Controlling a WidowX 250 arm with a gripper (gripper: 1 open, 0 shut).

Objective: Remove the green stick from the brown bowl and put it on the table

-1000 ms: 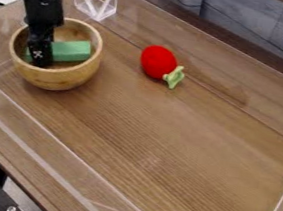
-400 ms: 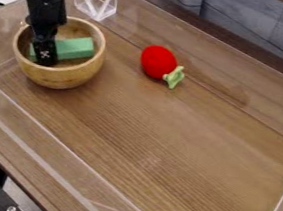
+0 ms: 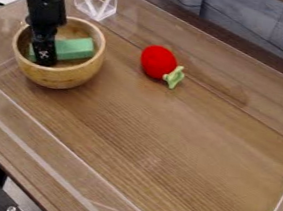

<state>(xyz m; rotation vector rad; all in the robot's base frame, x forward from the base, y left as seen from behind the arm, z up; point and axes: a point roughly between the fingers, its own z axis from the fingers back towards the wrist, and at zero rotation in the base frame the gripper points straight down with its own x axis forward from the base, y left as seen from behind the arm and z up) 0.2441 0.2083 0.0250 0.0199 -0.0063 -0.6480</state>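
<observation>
Green stick [image 3: 72, 49] lying inside brown bowl [image 3: 58, 72] near surface's far left corner. Gripper [image 3: 40, 52] pointing down, pinching stick's left end. Best lifted straight up, clearing rim before carrying toward bare wood, avoiding red toy [image 3: 159, 62].

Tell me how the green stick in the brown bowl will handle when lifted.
The green stick looks blocky and flat-sided, so probably stiff and unlikely to roll. It seems small and likely light. The claw is down in the brown bowl, which might shift if nudged.
</observation>
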